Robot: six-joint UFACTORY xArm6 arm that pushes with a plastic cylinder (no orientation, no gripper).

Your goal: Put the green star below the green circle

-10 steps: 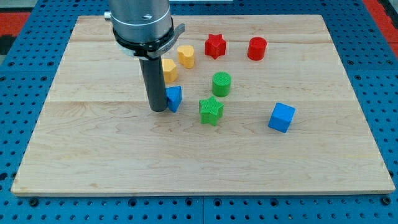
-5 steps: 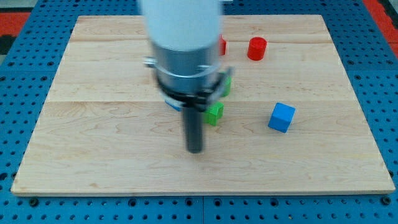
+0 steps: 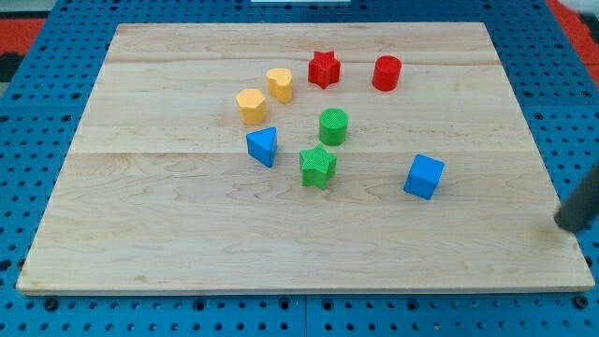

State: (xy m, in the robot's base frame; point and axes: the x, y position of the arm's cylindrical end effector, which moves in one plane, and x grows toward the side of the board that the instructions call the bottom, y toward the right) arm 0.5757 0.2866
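The green star (image 3: 317, 166) lies near the board's middle, just below and slightly left of the green circle (image 3: 333, 125), a small gap between them. My rod shows only at the view's right edge, blurred; my tip (image 3: 567, 226) is off the board's right side, far from both green blocks and right of the blue cube (image 3: 424, 176).
A blue triangle (image 3: 263, 146) lies left of the star. Two yellow blocks (image 3: 251, 106) (image 3: 279, 84) sit above it. A red star (image 3: 324, 69) and a red cylinder (image 3: 387, 72) lie near the top of the wooden board (image 3: 140, 225).
My rod has swept from beside the blue triangle, down across the board's middle, and out past the right edge. No block has visibly moved.
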